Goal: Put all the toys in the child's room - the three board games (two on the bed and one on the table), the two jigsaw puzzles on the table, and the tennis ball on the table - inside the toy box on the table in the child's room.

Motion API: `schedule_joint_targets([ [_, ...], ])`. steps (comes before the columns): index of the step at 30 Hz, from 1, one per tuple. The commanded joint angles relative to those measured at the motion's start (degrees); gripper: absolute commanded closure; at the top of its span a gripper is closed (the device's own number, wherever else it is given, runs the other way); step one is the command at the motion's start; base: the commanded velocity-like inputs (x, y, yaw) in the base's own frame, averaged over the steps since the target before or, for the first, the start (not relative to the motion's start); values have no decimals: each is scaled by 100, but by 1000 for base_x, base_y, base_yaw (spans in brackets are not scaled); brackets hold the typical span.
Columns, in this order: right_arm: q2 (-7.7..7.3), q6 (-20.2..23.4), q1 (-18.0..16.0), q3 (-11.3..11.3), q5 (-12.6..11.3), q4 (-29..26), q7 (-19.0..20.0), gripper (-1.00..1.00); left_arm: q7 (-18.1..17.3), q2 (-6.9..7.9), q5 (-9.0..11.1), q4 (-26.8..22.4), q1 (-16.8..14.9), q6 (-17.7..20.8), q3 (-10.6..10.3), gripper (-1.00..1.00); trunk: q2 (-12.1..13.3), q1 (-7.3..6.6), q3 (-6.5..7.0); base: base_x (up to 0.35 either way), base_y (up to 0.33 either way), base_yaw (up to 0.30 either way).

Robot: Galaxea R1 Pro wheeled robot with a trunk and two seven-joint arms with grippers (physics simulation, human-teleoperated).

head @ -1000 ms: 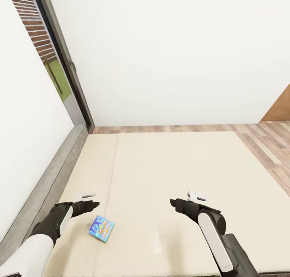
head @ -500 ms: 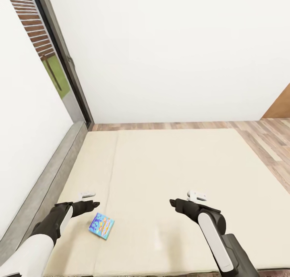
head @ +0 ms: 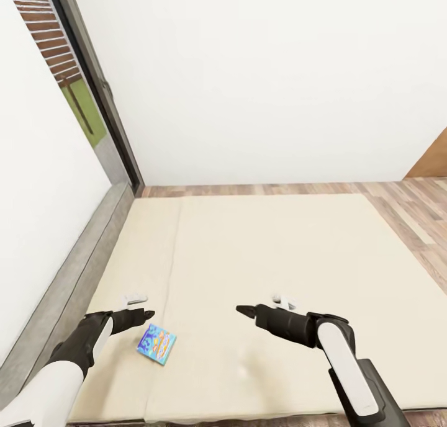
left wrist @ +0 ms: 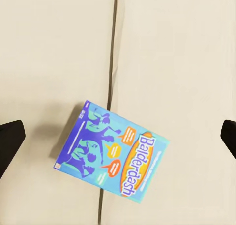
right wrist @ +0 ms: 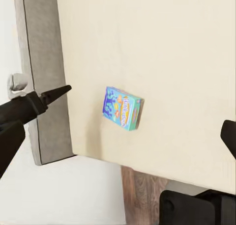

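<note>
On the bed [head: 279, 253], the blue board game [head: 156, 344] lies beneath the left hand [head: 144, 315], spread wide and empty.

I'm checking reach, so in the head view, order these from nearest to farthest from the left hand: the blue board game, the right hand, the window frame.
1. Blue board game: on the bed, just beside the left hand.
2. Right hand: across the mattress, to the right.
3. Window frame: far corner, beyond the bed.

The blue board game [left wrist: 113, 148] reads "Balderdash" on its orange oval; its smaller print is illegible.
</note>
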Motion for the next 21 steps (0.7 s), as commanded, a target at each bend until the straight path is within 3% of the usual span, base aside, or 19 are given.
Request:
schedule_joint_targets([
  [1, -3, 19, -5, 4, -76, -7, 91, -100, -42, -7, -26, -12, -5, 36, 32, -100, -11, 3, -19, 0, 0, 0],
  [11, -12, 78, -18, -33, -117, -10, 1335, -100, -40, -13, -23, -39, -7, 41, 34, -100, -11, 3, -113, 0, 0, 0],
  [21, -13, 89, 0, -33, -122, -11, 2261, -100, -42, -19, -15, -105, -6, 44, 34, -100, -11, 3, -208, 0, 0, 0],
])
